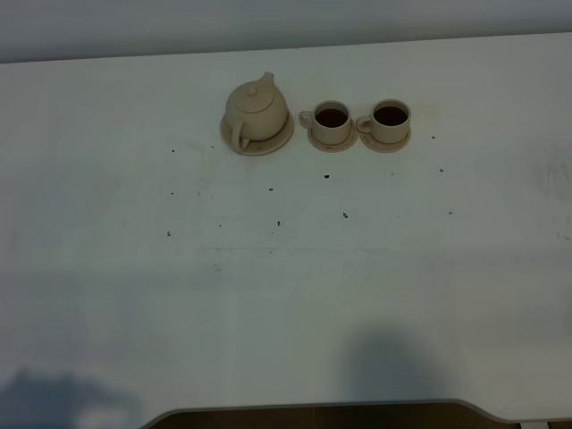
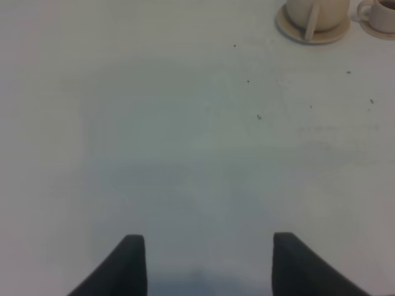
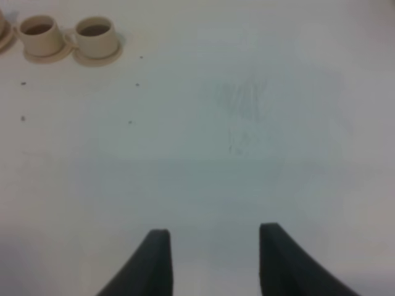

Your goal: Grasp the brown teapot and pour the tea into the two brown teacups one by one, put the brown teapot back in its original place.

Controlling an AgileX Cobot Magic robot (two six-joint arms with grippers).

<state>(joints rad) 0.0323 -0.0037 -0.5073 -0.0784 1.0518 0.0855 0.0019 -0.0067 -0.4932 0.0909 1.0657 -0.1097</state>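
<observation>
The brown teapot (image 1: 257, 109) stands upright with its lid on, resting on its wide round saucer (image 1: 279, 141) at the back of the white table. To its right are the two brown teacups (image 1: 332, 121) (image 1: 390, 119), each on a small saucer and each holding dark tea. In the left wrist view the teapot (image 2: 318, 12) and one cup (image 2: 382, 12) lie far ahead of my left gripper (image 2: 210, 265), which is open and empty. My right gripper (image 3: 215, 262) also stands open with nothing between its fingers, far from the cups (image 3: 40, 34) (image 3: 95, 36). Neither gripper shows in the exterior view.
The white table (image 1: 286, 295) carries small dark specks (image 1: 326, 176) in front of the tea set. Its front edge (image 1: 313, 407) runs along the bottom of the exterior view, and the back edge lies just behind the teapot.
</observation>
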